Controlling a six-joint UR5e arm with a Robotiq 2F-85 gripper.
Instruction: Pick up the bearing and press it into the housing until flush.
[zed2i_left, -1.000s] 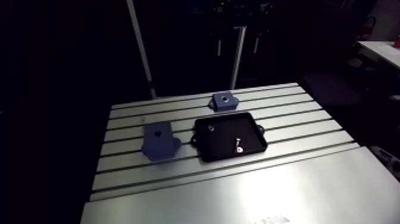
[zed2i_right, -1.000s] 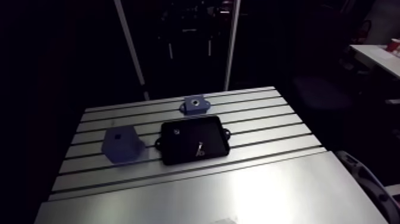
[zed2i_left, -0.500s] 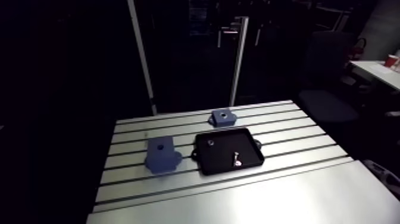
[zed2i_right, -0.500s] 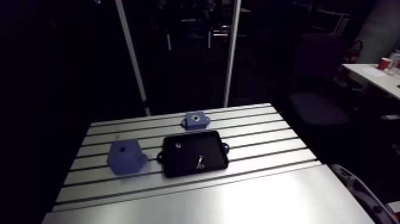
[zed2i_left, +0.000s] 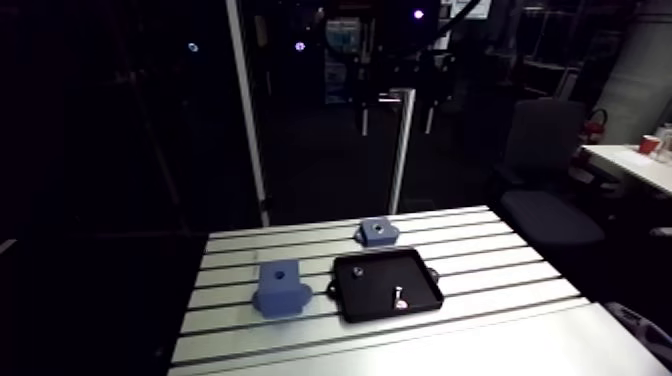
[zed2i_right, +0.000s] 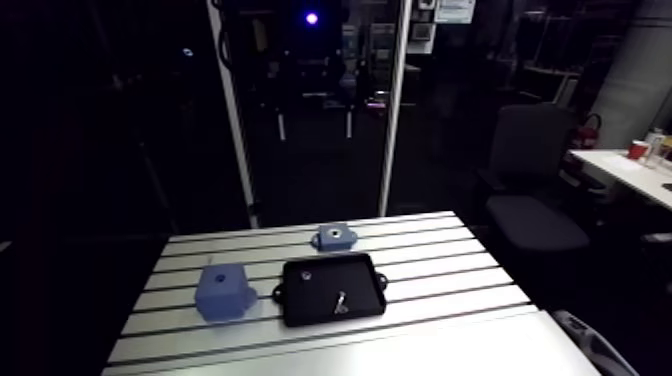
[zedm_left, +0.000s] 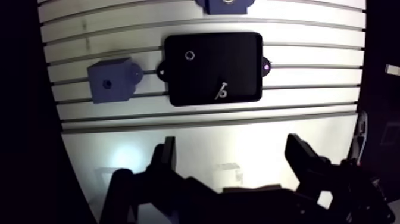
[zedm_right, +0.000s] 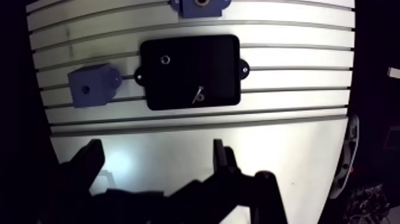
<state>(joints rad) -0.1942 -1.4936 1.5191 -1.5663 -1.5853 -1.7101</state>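
The gripper (zedm_left: 231, 144) hangs over the bare front part of the table (zedm_left: 309, 128), its two fingers spread wide with nothing between them. A small nut lies in the black tray (zedm_left: 238, 53) mid-table, near the tray's far corner on the side of a blue housing (zedm_left: 110, 80) standing just beside the tray. A small pin (zedm_left: 221, 91) lies by the tray's near edge, and a second blue housing (zed2i_left: 376, 231) stands at the table's far edge.

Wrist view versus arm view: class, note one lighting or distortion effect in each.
Wrist view: slots in the table bow into curves, glare blooms on bare aluminium beside the open gripper, whose fingers are dark silhouettes. Arm view: slots run straight, and the lit table stands out from darkness.
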